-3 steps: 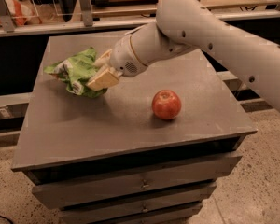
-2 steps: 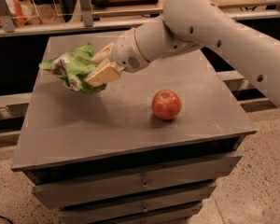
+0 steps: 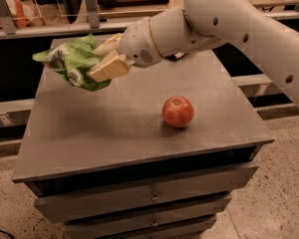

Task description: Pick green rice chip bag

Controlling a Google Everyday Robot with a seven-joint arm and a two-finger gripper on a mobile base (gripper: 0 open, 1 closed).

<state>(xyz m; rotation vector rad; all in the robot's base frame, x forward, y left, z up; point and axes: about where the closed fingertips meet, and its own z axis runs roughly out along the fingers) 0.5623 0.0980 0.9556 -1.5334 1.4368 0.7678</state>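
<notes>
The green rice chip bag is a crumpled light-green foil bag with white and orange patches. It hangs in the air above the left rear part of the grey cabinet top. My gripper reaches in from the right on a white arm and is shut on the bag's right side, its tan fingers clamped over the foil. The bag is lifted off the surface and casts a shadow below.
A red apple sits on the cabinet top, right of centre. The cabinet has drawers in front. A shelf with clutter runs behind. The white arm crosses the upper right.
The gripper has raised the green bag higher off the cabinet top and slightly toward the left rear. The apple has not moved.
</notes>
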